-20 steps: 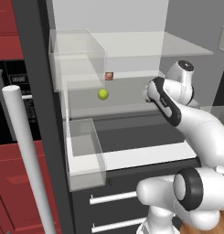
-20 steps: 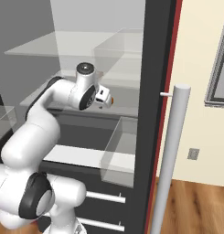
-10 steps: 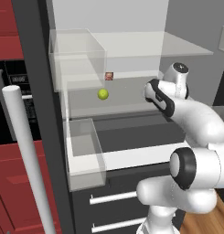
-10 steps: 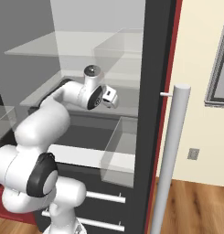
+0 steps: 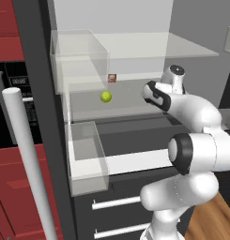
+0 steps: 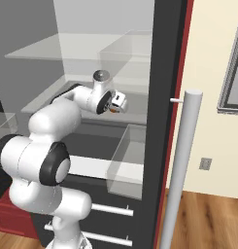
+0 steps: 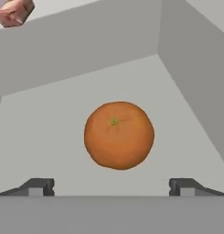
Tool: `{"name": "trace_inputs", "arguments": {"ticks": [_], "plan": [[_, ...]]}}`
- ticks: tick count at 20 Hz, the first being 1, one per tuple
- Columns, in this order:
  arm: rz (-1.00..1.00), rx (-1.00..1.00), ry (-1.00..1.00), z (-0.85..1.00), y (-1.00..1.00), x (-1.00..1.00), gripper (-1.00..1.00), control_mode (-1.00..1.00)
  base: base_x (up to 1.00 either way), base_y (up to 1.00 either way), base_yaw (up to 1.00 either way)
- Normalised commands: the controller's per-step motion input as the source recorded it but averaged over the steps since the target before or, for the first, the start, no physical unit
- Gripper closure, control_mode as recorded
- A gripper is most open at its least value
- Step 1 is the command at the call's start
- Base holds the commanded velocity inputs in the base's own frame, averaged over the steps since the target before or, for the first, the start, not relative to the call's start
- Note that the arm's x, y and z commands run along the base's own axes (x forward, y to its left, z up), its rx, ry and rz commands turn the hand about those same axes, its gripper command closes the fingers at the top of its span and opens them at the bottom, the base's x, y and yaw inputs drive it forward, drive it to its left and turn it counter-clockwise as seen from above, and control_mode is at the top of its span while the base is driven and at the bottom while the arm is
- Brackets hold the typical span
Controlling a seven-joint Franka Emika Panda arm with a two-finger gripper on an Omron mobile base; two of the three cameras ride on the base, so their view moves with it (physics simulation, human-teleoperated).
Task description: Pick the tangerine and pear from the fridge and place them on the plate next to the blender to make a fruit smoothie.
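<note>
Orange and round, the tangerine (image 7: 119, 135) sits dead centre of the hand view on the pale fridge (image 5: 135, 51) floor, just ahead of the gripper (image 7: 111, 187), whose fingers stand wide apart, touching nothing. A reddish-brown box (image 7: 13, 11) peeks in at upper left. Over in the left base view, the pear (image 5: 105, 96) rests mid-frame on the glass shelf (image 5: 130, 96).

The white arm rises from its base, bends at a dark elbow joint and reaches forward and up, the forearm stretched level with the wrist turned sideways. The gripper (image 7: 111, 187) points down, its two dark fingertips (image 7: 38, 186) spread wide apart with nothing between them; from the right base camera the gripper (image 6: 117, 102) shows at the arm's far end
</note>
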Motion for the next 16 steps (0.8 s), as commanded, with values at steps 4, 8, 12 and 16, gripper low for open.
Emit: {"name": "trace_inputs", "arguments": {"ticks": [4,8,12,16], "plan": [[0.0,0.0,0.01,-0.09,-0.02,0.52,-1.0,-1.0,0.0,0.0,0.0],[0.0,0.0,0.0,-0.13,-0.15,0.15,-1.0,-1.0,0.0,0.0,0.0],[0.0,0.0,0.0,-0.16,-0.15,0.02,-1.0,-1.0,0.0,0.0,0.0],[0.0,0.0,0.04,-0.25,-0.03,0.0,1.0,-1.0,0.0,0.0,0.0]]}}
